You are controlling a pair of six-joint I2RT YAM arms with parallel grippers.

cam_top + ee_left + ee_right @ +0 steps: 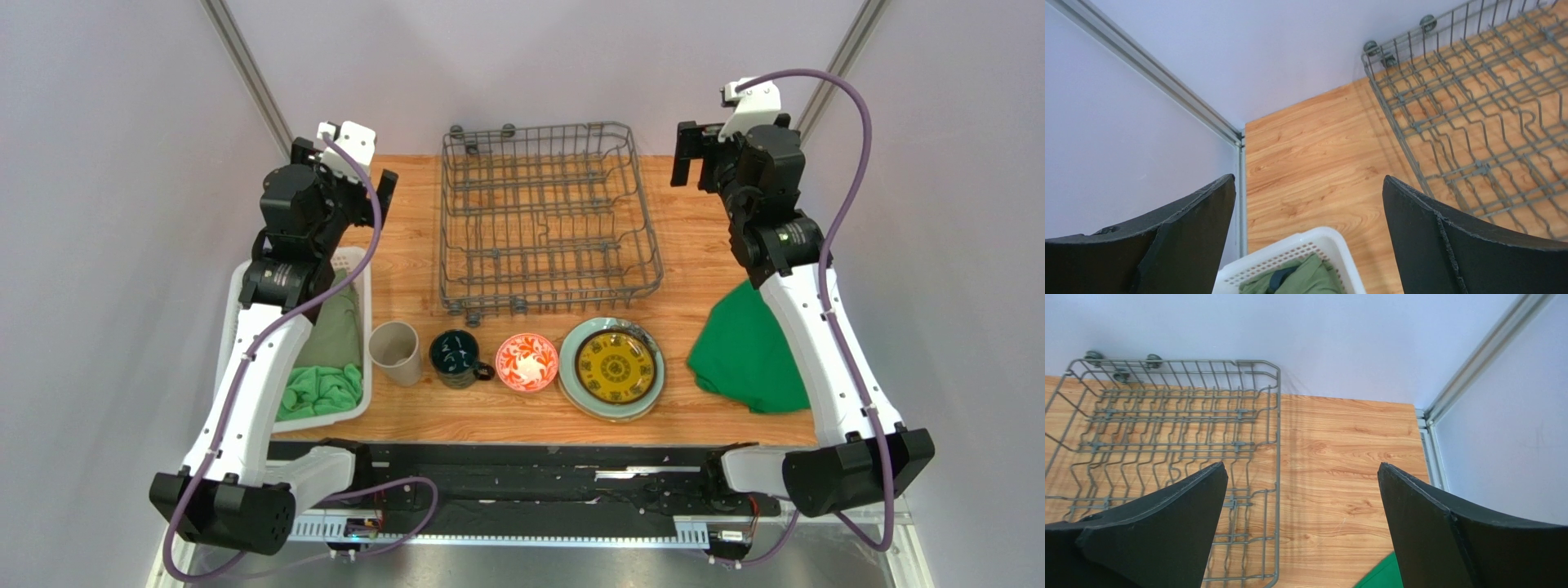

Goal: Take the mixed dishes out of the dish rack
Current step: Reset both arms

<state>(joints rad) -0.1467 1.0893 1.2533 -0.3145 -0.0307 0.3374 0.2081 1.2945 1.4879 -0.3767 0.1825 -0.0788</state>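
Observation:
The dark grey wire dish rack stands at the table's back centre and holds no dishes; it also shows in the left wrist view and the right wrist view. In front of it stand a beige tumbler, a dark teal mug, a red-and-white bowl and a stack of plates with the yellow patterned one on top. My left gripper is open and empty, raised left of the rack. My right gripper is open and empty, raised right of the rack.
A white slatted basket with green cloths sits at the left edge; its rim shows in the left wrist view. A green cloth lies at the right under my right arm. Grey walls close the back.

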